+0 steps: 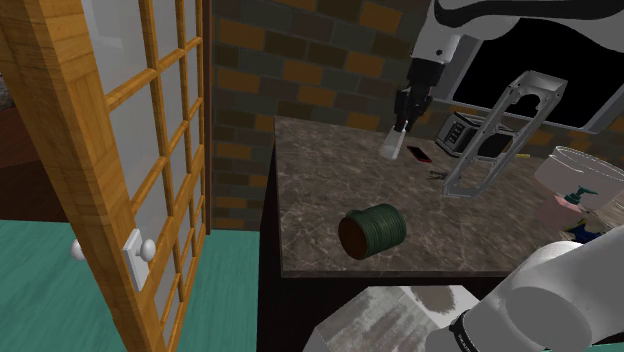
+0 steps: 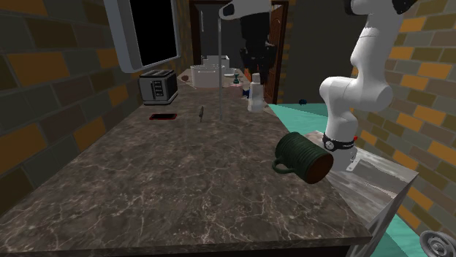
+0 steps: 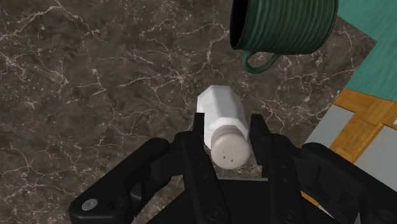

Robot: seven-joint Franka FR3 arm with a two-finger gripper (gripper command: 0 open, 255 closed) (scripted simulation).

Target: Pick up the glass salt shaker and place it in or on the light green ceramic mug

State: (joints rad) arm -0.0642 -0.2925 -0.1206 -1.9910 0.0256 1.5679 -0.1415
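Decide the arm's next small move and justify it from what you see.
Probably carry the salt shaker across toward the mug. The gripper is shut on the salt shaker near its cap, and the dark green mug lies on its side apart from it, near the edge of the counter, so travel comes before any release.

brick wall (image 1: 300,60) | dark marble counter (image 1: 320,200) | teal floor (image 1: 40,290) | wooden glazed door (image 1: 120,170)

The mug (image 1: 372,230) lies tipped at the counter (image 1: 320,180) edge, toaster (image 1: 457,131) well apart by the wall (image 1: 300,60).
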